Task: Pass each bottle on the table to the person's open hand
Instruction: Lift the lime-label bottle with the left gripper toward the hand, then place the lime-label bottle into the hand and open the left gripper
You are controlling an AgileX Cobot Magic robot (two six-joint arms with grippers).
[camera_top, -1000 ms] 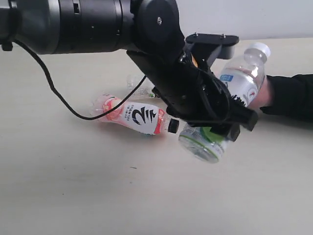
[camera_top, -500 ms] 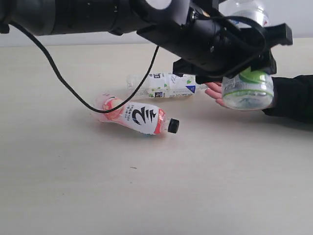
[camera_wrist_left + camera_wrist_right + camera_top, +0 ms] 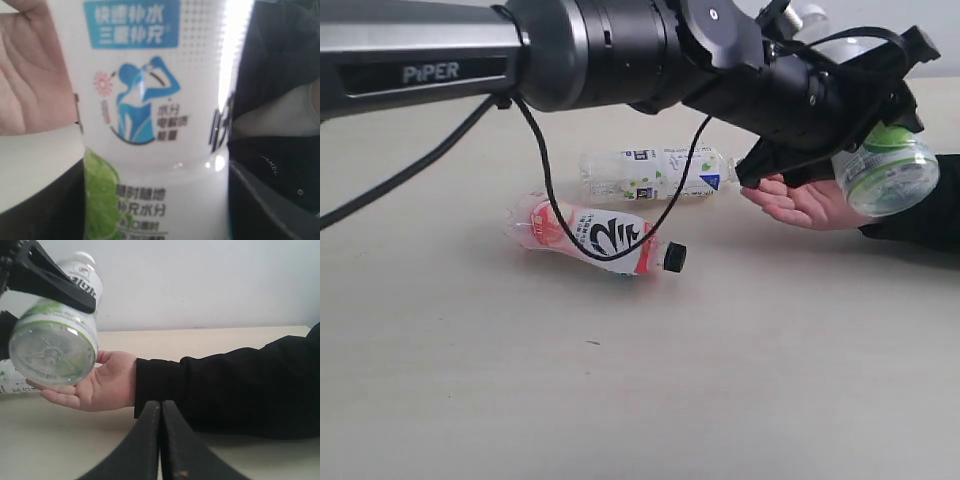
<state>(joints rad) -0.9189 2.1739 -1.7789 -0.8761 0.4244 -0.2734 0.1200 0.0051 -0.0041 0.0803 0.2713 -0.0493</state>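
My left gripper (image 3: 876, 118) reaches across to the right and is shut on a clear bottle (image 3: 886, 172) with a white cap and a whitish label with green lime. It holds the bottle in the air just above the person's open hand (image 3: 802, 202), base toward the camera. The left wrist view is filled by this bottle (image 3: 155, 115), with the palm (image 3: 30, 75) beside it. On the table (image 3: 620, 390) lie the floral-label bottle (image 3: 650, 175) and the pink-white bottle with black cap (image 3: 595, 238). A fourth bottle does not show. My right gripper (image 3: 160, 407) is shut and empty, well above the table.
The person's black sleeve (image 3: 925, 205) lies along the table's right side, close in front of my right gripper's view (image 3: 225, 385). A black cable (image 3: 535, 150) hangs from the left arm over the pink-white bottle. A pale wall stands behind the table.
The left arm has swung the bottle up from near the table and to the right. It now hangs over the palm and wrist. The bottles lying on the table have not moved.
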